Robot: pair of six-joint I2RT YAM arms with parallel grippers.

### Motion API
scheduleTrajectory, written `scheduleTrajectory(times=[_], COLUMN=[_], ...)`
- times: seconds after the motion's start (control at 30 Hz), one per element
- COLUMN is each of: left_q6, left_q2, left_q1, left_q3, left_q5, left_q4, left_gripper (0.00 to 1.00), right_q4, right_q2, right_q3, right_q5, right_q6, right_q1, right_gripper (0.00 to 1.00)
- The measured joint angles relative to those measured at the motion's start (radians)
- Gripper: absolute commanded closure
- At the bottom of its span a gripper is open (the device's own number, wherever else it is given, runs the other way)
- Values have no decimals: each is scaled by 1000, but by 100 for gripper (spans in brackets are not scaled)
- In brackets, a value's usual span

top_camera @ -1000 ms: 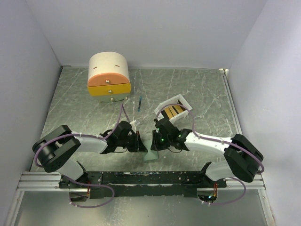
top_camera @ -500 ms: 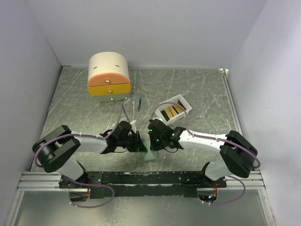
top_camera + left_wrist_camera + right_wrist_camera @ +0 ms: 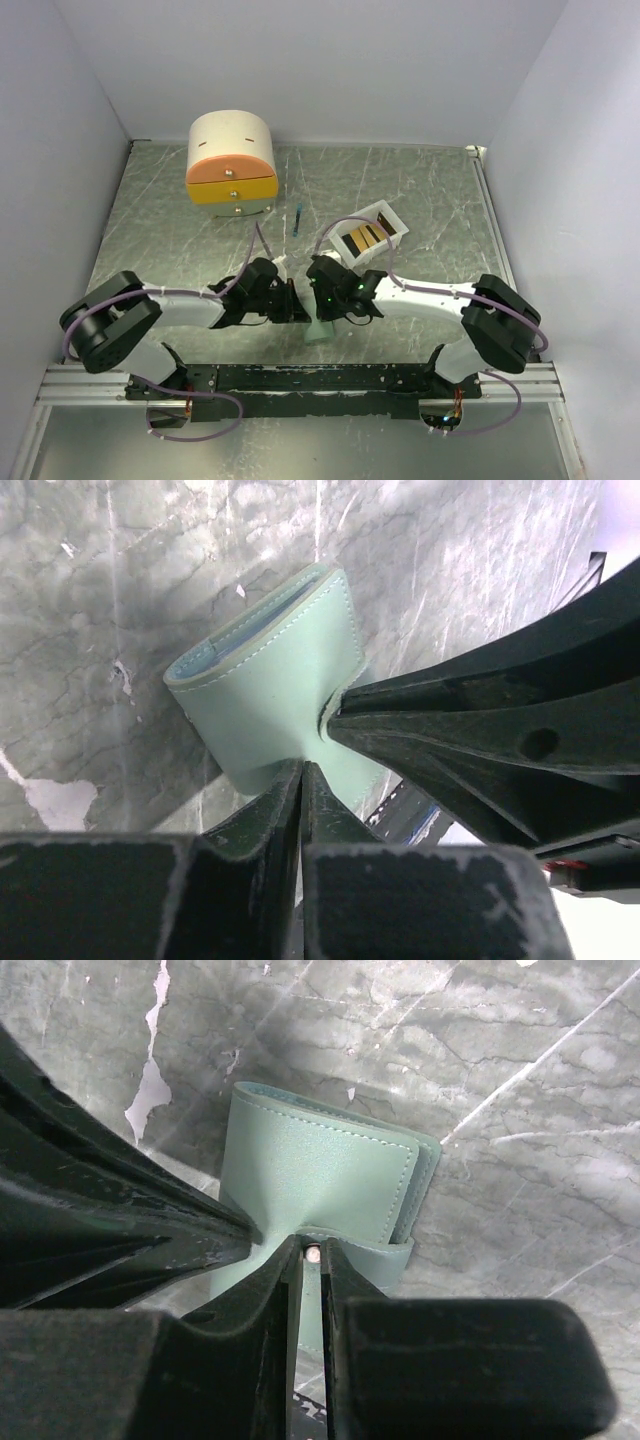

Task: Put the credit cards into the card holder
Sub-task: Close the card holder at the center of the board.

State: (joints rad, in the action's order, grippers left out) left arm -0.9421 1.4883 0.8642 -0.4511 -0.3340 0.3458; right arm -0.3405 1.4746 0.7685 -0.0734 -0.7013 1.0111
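The pale green card holder lies near the table's front edge, between both grippers. In the left wrist view the holder stands partly lifted, its open edge toward the far left. My left gripper is shut beside it. My right gripper is shut on the holder's strap, facing the left gripper's fingers. In the top view the grippers meet, left gripper and right gripper. The gold card and the dark card lie in the white tray.
A cream-and-orange drawer box stands at the back left. A thin blue stick lies between it and the tray. The black rail runs along the near edge just in front of the holder.
My right arm has swung slightly left and its gripper has stayed shut on the card holder next to the left gripper. The left gripper has stayed beside the holder.
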Motion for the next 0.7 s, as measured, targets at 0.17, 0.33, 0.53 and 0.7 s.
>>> scheduleTrajectory(times=[0.17, 0.33, 0.53, 0.7], left_q6=[19, 48, 133, 225], left_q2=[-121, -330, -516, -618], left_q1=[4, 5, 6, 6], left_q3=[-1, -39, -209, -367], left_q5=[72, 178, 297, 373], left_q4=[-92, -226, -453, -607], left_gripper=[65, 21, 1, 1], right_q4=[-50, -105, -123, -140], right_q2=[-2, -74, -288, -446], right_q3=[40, 121, 167, 168], right_q5=[-35, -105, -213, -276], right_q6=[3, 11, 15, 29], right_q1=[17, 18, 12, 17], right_gripper=[83, 64, 0, 0])
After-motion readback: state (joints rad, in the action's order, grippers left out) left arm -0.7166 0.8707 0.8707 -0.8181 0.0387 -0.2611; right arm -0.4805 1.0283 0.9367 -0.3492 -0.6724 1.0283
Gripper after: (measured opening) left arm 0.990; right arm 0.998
